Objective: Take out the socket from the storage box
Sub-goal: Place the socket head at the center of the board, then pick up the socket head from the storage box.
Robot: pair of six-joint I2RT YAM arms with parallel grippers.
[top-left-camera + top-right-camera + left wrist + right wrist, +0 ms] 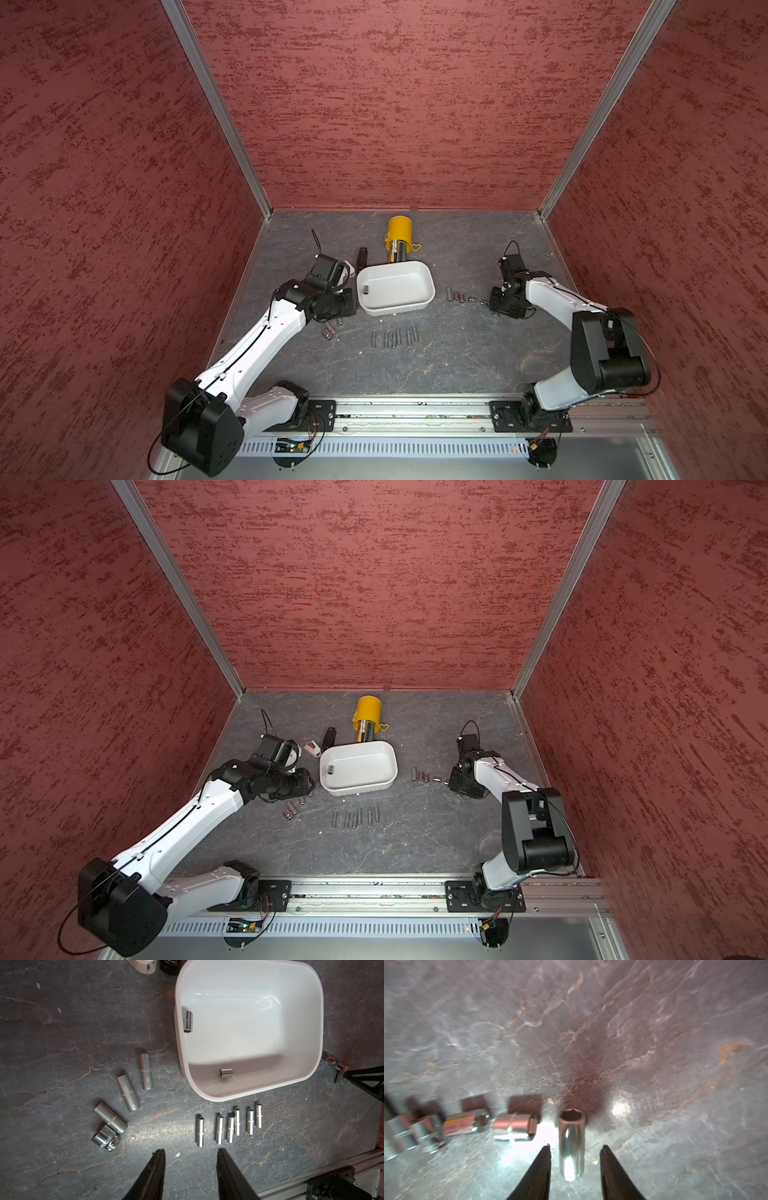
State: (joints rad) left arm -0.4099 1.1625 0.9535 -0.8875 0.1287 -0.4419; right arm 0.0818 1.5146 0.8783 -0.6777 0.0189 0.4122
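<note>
White storage box [403, 286] mid-table in a top view, two short sockets [365, 289] inside, one by its wall. Left wrist view: left gripper [191, 1149] open, empty, above the table [62, 1043]. Right wrist view: right gripper [575, 1146] open astride a lying chrome socket [571, 1126], not touching; it should rise straight up so nothing rolls.

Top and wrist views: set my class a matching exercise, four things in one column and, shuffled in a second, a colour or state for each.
Things
1 box
2 cup
3 right gripper
4 left gripper

Colour or state
a open above bare table
b white, two sockets inside
c open, one socket between the jaws
d yellow, holds pens

Pairs: 1-b, 2-d, 3-c, 4-a
</note>
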